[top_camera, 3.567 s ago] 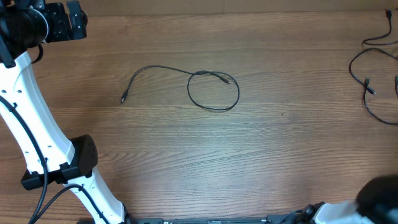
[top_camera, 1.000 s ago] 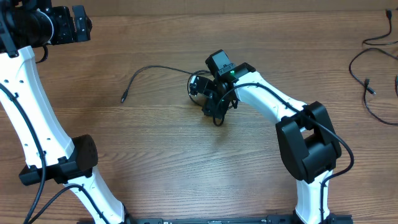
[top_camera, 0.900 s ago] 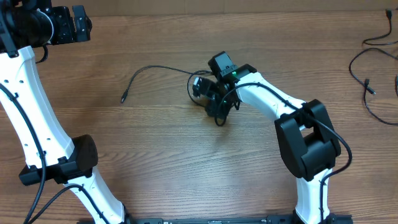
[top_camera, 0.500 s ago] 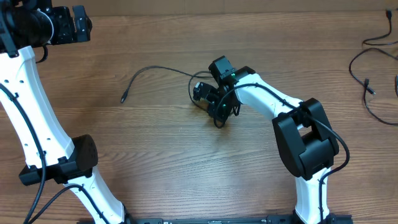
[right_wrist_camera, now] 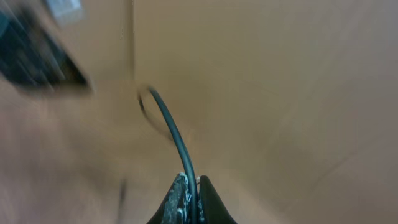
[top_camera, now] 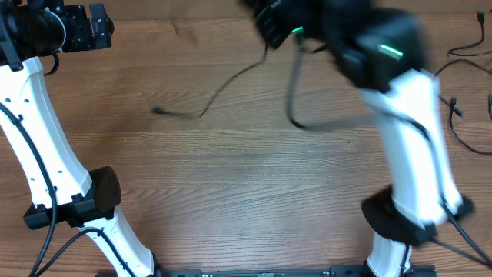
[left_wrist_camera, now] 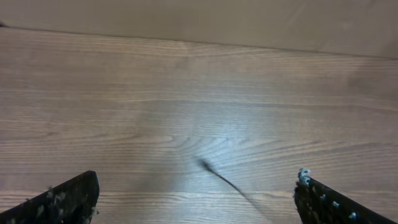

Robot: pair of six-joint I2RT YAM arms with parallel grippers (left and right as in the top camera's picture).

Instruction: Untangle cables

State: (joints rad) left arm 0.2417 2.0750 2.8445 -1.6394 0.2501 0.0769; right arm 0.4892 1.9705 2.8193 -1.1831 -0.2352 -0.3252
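Note:
One thin black cable (top_camera: 231, 83) is lifted off the wooden table (top_camera: 231, 200). My right gripper (top_camera: 269, 17), blurred and raised near the table's far edge, is shut on it. From there one strand slopes down-left to a plug end (top_camera: 157, 111) on the wood. The right arm's own cable hangs down and curls right. In the right wrist view the jaws (right_wrist_camera: 191, 190) pinch the cable (right_wrist_camera: 171, 134), which rises away from them. My left gripper (top_camera: 98, 23) stays open at the far left corner. Its wrist view shows a blurred cable end (left_wrist_camera: 214, 171) on the table between the fingers (left_wrist_camera: 68, 199).
More black cables (top_camera: 455, 108) lie loose at the table's right edge, with another cable strand (top_camera: 470, 45) at the far right corner. The left arm's white links (top_camera: 38, 146) run down the left side. The right arm's base (top_camera: 400, 223) stands at the front right.
My right gripper closed on the looped cable and swung up and back with it. The loop has pulled out into one hanging strand. The left arm has not moved.

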